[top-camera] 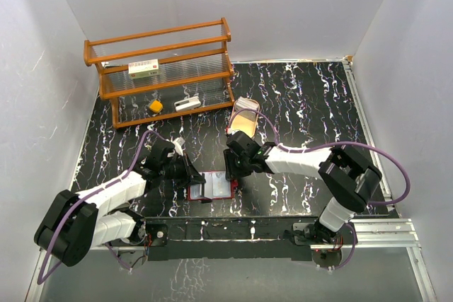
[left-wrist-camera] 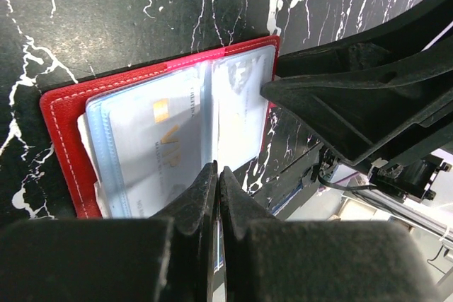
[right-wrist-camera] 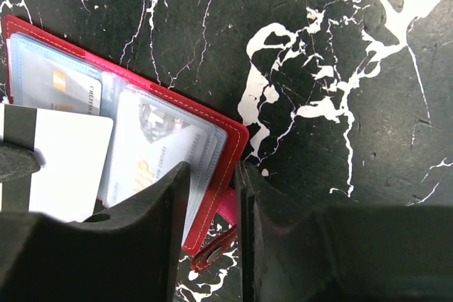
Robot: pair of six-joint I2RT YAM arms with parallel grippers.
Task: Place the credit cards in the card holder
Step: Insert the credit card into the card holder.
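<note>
Over wallet [left-wrist-camera: 64,125], half away from tab [right-wrist-camera: 216,242] — card [right-wrist-camera: 67,164] clamped in left gripper [left-wrist-camera: 218,175]; right gripper [right-wrist-camera: 210,175] fingers apart, straddling tab edge.

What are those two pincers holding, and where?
Left pincer pinches a white credit card by its edge. Right pincer grips nothing, open over the card holder edge.

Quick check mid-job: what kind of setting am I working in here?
Probably a lab test booth: plain white walls enclose a black marbled table, with a staged wooden shelf of props.
</note>
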